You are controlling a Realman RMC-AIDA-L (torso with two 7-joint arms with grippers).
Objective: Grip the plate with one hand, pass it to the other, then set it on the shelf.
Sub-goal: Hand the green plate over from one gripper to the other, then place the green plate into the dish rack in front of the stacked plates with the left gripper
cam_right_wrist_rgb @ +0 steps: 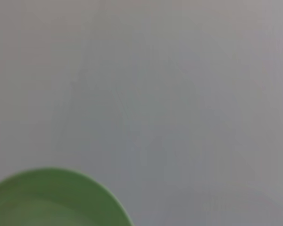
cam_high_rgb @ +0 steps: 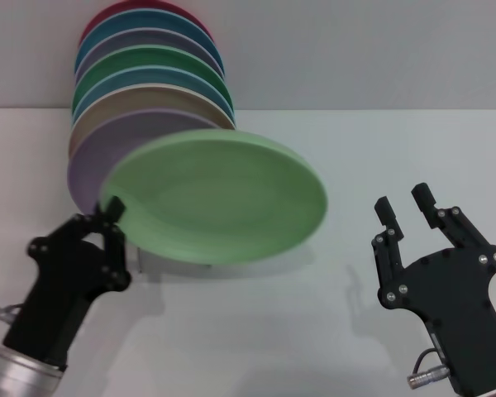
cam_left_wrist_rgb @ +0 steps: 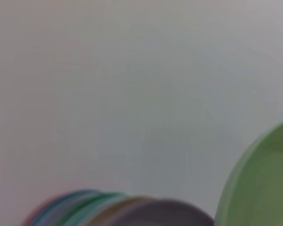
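Note:
The pale mint-green plate [cam_high_rgb: 223,194] hangs tilted above the table, held at its left rim by my left gripper [cam_high_rgb: 112,207], which is shut on it. The plate's edge also shows in the left wrist view [cam_left_wrist_rgb: 264,188] and in the right wrist view [cam_right_wrist_rgb: 52,202]. My right gripper [cam_high_rgb: 403,200] is open and empty, to the right of the plate and a short gap from its right rim. Of the wire shelf, only a thin leg [cam_high_rgb: 140,258] shows below the plate. The rest is hidden behind the plate.
A row of several coloured plates [cam_high_rgb: 149,74] stands leaning at the back left, behind the held plate, with a lavender one nearest; it also shows in the left wrist view [cam_left_wrist_rgb: 118,212]. The white table [cam_high_rgb: 314,331] stretches out in front and to the right.

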